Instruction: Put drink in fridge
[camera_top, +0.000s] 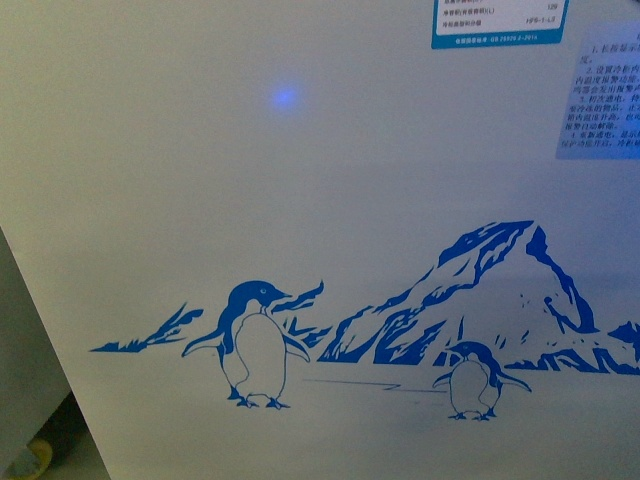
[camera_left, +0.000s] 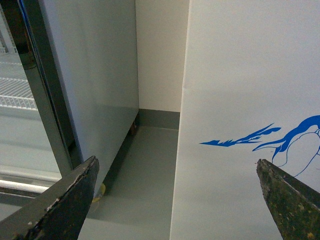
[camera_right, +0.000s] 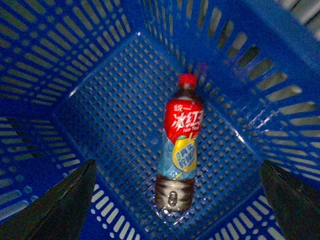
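Right wrist view has the bottle (camera_right: 179, 145) lying flat on the blue basket (camera_right: 100, 100) floor below the right gripper (camera_right: 178, 167), jaws spread, so best drop straight and pinch its labelled middle; the left gripper (camera_left: 177, 167), also spread and empty, hangs beside the fridge (camera_top: 300, 200).

You're in a little shop by the looks of it: penguin-print chest fridge (camera_top: 300, 180), glass-door upright cabinet (camera_left: 95, 75) with wire shelves (camera_left: 14, 95) beside it, and a bottled drink (camera_right: 181, 136) lying in a blue plastic basket (camera_right: 100, 115).
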